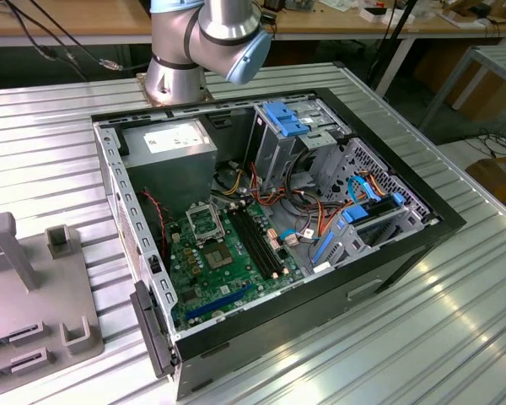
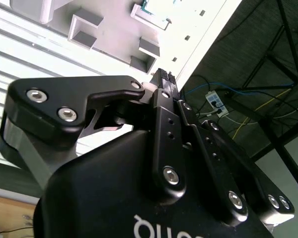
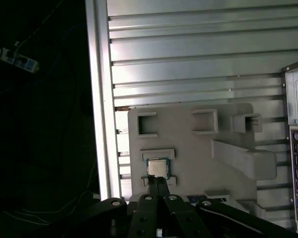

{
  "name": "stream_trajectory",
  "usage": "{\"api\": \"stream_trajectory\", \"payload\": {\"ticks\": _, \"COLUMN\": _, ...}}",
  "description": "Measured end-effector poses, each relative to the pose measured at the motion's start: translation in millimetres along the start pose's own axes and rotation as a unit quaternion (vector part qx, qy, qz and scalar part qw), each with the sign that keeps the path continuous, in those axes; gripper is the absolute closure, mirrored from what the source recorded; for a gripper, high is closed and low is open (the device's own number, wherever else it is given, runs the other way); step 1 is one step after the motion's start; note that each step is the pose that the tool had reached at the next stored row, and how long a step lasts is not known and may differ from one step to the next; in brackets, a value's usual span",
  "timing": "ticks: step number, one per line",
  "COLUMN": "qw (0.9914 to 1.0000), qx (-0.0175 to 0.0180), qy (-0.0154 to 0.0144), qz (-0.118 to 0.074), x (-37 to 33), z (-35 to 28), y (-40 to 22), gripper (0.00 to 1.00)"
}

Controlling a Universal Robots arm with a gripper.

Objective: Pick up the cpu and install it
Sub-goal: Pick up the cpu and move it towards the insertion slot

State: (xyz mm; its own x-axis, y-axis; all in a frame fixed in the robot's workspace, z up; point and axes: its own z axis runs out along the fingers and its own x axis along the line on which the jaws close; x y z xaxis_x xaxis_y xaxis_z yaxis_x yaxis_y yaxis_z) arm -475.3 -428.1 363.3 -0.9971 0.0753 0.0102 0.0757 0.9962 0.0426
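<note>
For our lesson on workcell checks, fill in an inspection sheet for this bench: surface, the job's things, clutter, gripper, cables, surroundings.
Surface: ribbed metal table, carrying an open computer case and a grey holder tray.
Job's things: cpu lies flat in the tray; socket sits on the motherboard in the case.
Clutter: nothing seen.
Gripper: gripper shut, holding nothing, by the cpu's edge in the first wrist view.
Cables: coloured wires bundled inside the case.
Surroundings: wooden bench behind; power strip off the table's edge.
</note>
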Motion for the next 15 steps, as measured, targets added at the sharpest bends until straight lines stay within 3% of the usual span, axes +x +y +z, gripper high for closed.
{"api": "stream_trajectory", "payload": {"ticks": 6, "qw": 1.00000, "qx": 0.0000, "qy": 0.0000, "qz": 0.000, "x": 0.1, "z": 0.3, "y": 0.0, "gripper": 0.84}}
{"api": "stream_trajectory", "payload": {"ticks": 7, "qw": 1.00000, "qx": 0.0000, "qy": 0.0000, "qz": 0.000, "x": 0.2, "z": 0.3, "y": 0.0, "gripper": 0.76}}
{"api": "stream_trajectory", "payload": {"ticks": 11, "qw": 1.00000, "qx": 0.0000, "qy": 0.0000, "qz": 0.000, "x": 0.3, "z": 0.6, "y": 0.0, "gripper": 0.75}}
{"api": "stream_trajectory", "payload": {"ticks": 12, "qw": 1.00000, "qx": 0.0000, "qy": 0.0000, "qz": 0.000, "x": 0.3, "z": 0.7, "y": -0.1, "gripper": 0.69}}
{"api": "stream_trajectory", "payload": {"ticks": 15, "qw": 1.00000, "qx": 0.0000, "qy": 0.0000, "qz": 0.000, "x": 0.4, "z": 0.9, "y": -0.1, "gripper": 0.69}}
